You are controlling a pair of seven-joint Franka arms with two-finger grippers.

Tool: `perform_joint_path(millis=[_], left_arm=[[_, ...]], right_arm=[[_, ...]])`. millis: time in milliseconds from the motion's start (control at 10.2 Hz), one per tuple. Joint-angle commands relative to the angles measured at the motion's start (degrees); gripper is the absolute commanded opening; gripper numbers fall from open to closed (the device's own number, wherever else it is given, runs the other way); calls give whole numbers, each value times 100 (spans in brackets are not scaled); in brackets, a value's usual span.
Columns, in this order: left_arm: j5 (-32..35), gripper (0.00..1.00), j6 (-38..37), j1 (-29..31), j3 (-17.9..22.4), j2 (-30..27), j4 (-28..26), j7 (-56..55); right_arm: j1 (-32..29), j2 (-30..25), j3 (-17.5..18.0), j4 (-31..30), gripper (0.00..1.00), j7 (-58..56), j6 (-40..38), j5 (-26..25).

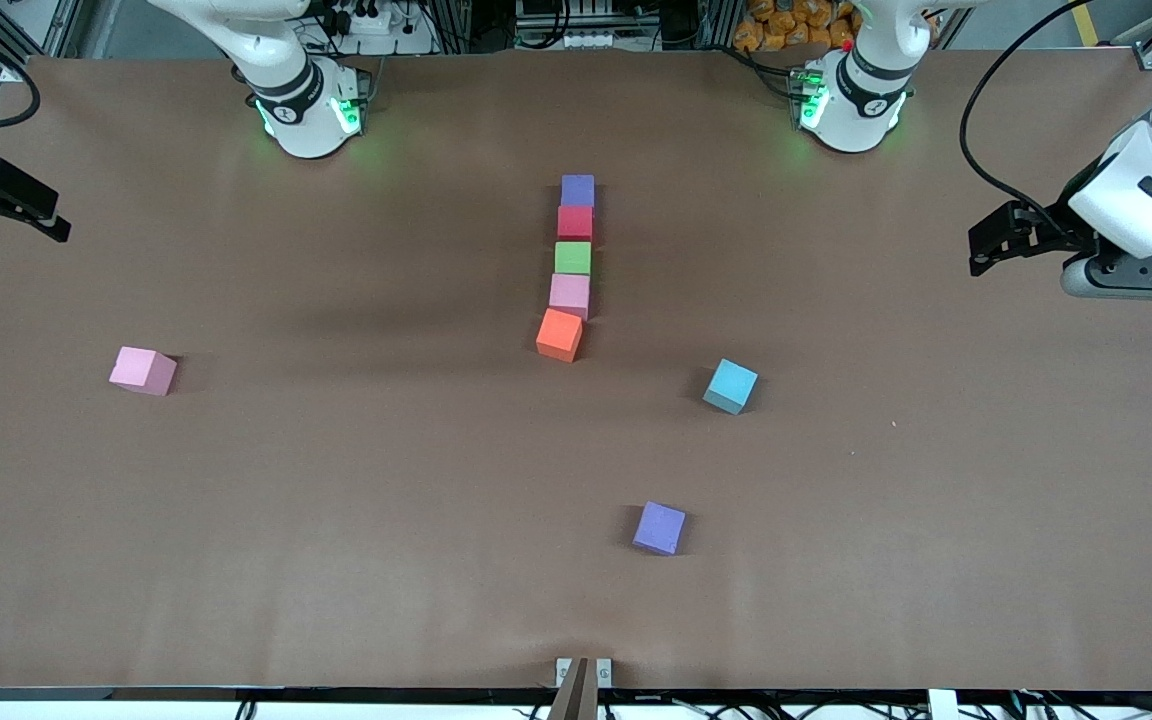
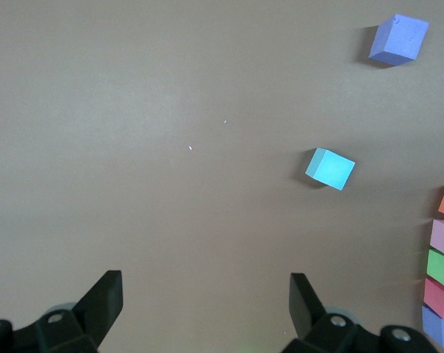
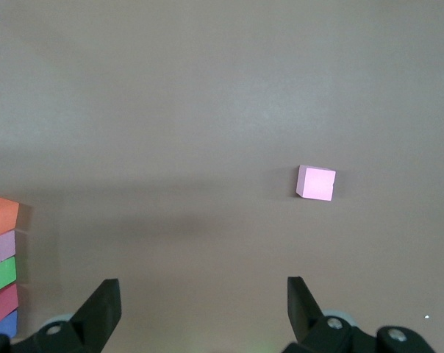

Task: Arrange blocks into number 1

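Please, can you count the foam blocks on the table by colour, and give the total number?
Purple blocks: 2
Pink blocks: 2
Red block: 1
Green block: 1
Orange block: 1
Light blue block: 1
Total: 8 blocks

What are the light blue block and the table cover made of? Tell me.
Light blue block: probably foam, matte; flat colour, no shine, soft-looking edges. Table cover: seemingly brown paper or thin sheet, matte; faint creases, no glare. Neither can be confirmed by look alone.
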Motion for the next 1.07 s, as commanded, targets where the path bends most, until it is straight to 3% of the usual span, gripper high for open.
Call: perform_joint_path(millis=[0, 977], left_arm=[[-106, 100, 15, 31, -7, -7, 30, -48], [-106, 100, 15, 30, -16, -6, 30, -48]], right_arm=[[88, -133, -91, -299, 100, -13, 54, 119], [88, -133, -91, -616, 100, -49, 239, 128]])
